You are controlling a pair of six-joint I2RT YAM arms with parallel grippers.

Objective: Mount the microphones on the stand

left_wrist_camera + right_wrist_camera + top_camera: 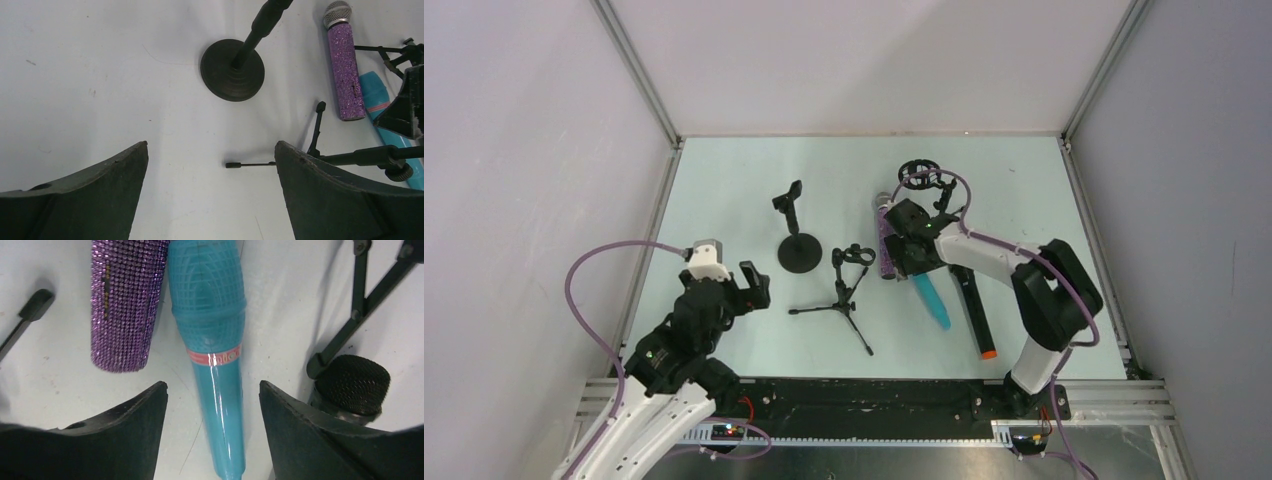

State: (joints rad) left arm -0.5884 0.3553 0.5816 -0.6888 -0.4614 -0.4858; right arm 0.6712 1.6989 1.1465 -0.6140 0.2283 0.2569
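The light blue microphone [217, 340] lies flat on the table, its handle between the fingers of my right gripper [212, 390]. Both fingers stand off it with table showing on either side, so the gripper is open. The purple glitter microphone [125, 300] lies touching the blue one's head on its left. The black microphone's mesh head [352, 385] is at the right, and its orange end [988, 353] points toward me. My left gripper [211, 145] hovers open and empty near the round-base stand [232, 62] and the tripod stand [844, 295].
A second tripod stand [921, 175] stands at the back, behind my right arm. One tripod leg [250, 164] reaches toward my left gripper. Enclosure walls and metal rails bound the table on three sides.
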